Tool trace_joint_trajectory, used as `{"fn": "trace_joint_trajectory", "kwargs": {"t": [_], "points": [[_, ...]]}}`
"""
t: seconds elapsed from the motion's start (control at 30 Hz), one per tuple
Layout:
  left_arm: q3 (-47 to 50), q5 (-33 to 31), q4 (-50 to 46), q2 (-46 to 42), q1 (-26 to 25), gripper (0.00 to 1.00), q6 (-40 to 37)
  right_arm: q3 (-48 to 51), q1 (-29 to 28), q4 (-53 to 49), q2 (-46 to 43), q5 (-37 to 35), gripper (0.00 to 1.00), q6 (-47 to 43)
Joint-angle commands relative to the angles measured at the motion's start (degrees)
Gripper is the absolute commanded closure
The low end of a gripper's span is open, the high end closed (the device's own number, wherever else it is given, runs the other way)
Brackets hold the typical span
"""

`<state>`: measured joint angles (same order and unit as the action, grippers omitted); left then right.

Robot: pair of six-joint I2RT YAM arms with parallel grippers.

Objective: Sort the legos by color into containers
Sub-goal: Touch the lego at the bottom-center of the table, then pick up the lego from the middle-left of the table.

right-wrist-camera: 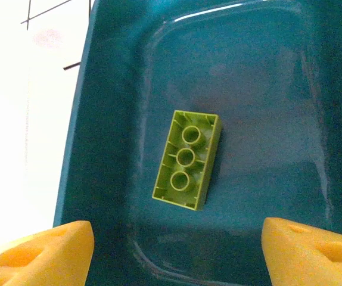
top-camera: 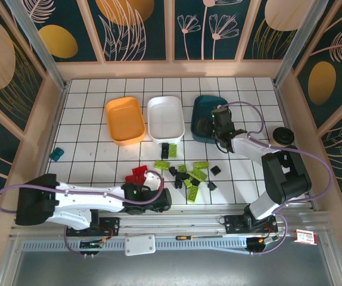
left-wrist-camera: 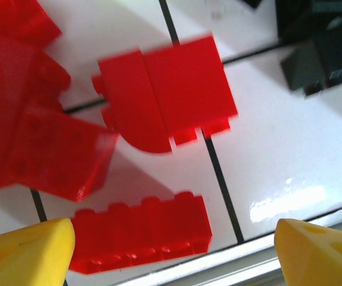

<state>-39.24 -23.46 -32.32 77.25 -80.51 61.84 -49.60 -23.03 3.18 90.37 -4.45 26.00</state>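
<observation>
The left arm lies low along the table's near edge, forearm stretched rightward. Its gripper (left-wrist-camera: pixel 174 262) is spread wide and empty over the red bricks (left-wrist-camera: pixel 159 95) — a long red brick (left-wrist-camera: pixel 141 232) lies flat between the fingertips, close to one and apart from the other. The right arm reaches forward and leftward, its gripper (right-wrist-camera: pixel 177 256) over the teal tray (right-wrist-camera: pixel 266 89), jaws wide, holding nothing — a green brick (right-wrist-camera: pixel 186 159) lies underside-up on the tray floor, clear of both fingers. Green and black bricks (top-camera: pixel 196 175) lie scattered mid-table, on the near side of the orange tray (top-camera: pixel 125 121) and white tray (top-camera: pixel 165 117).
</observation>
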Motion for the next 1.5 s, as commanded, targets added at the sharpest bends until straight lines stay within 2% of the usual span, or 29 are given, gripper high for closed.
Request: {"fn": "trace_joint_trajectory", "kwargs": {"t": [0.0,0.03,0.07,0.1,0.47,0.6,0.83,0.97,1.13,1.37,1.47], "points": [[-1.9,-3.1,-6.2,1.3,-1.2,0.12,6.7,1.0,0.0,1.4,-2.1,-0.4,0.25,0.2],[-2.1,-3.8,-6.4,0.8,-1.4,0.11,7.5,1.2,0.0,1.5,-2.3,-0.4,0.26,0.1],[-1.9,-4.3,-5.9,-0.1,-1.4,0.02,7.8,1.3,0.0,1.6,-2.6,-0.3,0.25,0.0],[-1.3,-4.3,-4.9,-1.2,-1.4,0.01,7.8,1.5,-0.1,1.6,-2.7,-0.3,0.26,0.0],[8.4,0.0,2.5,-3.7,-1.3,0.04,11.9,3.6,0.7,2.9,-4.7,0.2,0.25,-0.5],[7.0,-2.8,3.5,-2.0,-0.9,0.01,10.2,3.9,0.7,3.1,-4.8,0.5,0.25,-0.4],[7.8,-0.6,11.7,0.1,3.4,0.03,4.7,4.2,0.9,3.2,-4.7,0.4,0.25,-0.5],[6.3,-0.2,13.2,2.1,4.1,0.10,2.0,4.4,1.1,3.2,-4.7,0.4,0.25,-0.6],[6.8,1.3,13.3,3.7,4.2,0.22,2.4,4.7,1.2,3.4,-4.5,0.4,0.25,-0.5],[7.2,1.4,11.6,-2.7,4.2,0.39,3.4,4.4,1.4,3.5,-4.2,0.6,0.25,-0.1],[6.0,1.8,11.2,-6.2,4.2,0.43,3.0,4.3,1.4,3.5,-4.2,0.6,0.25,-0.2]]}}
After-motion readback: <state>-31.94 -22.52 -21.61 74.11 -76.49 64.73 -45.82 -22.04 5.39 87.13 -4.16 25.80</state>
